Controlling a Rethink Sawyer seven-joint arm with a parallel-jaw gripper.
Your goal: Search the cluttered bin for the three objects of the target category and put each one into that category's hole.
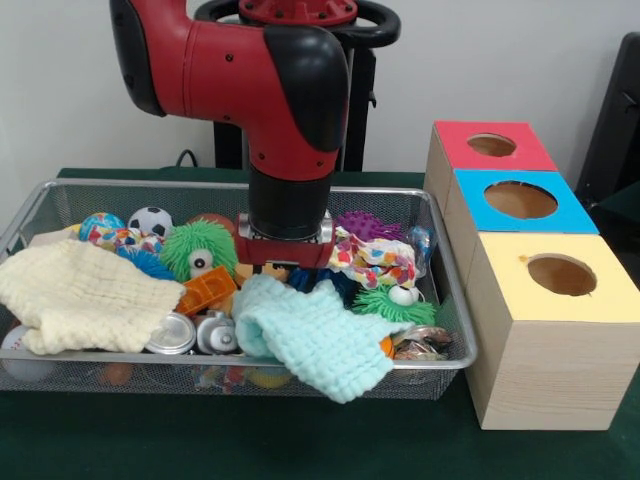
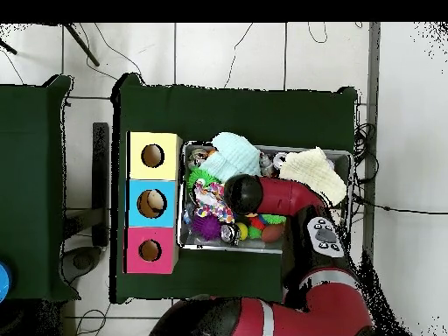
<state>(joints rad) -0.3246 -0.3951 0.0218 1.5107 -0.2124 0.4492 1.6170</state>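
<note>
Right now our end effector [image 1: 288,262] is sunk into the middle of the wire bin [image 1: 455,300], between the green furry ball [image 1: 198,246] and the patterned cloth [image 1: 375,262]; we cannot tell whether it is wide, narrow or holding anything, since the wrist hides it in both views. We also cannot say which toys are the 3 targets: nothing marks the category, and part of the pile lies under the mint cloth [image 1: 318,340] and the cream cloth [image 1: 80,295]. So no target's heading or long axis can be read. We judge the search goes best by lifting straight up, slowly, so cloths do not drag along, before heading toward the 3 boxes [image 1: 548,300] beside the bin on the counter [image 1: 300,440].
</note>
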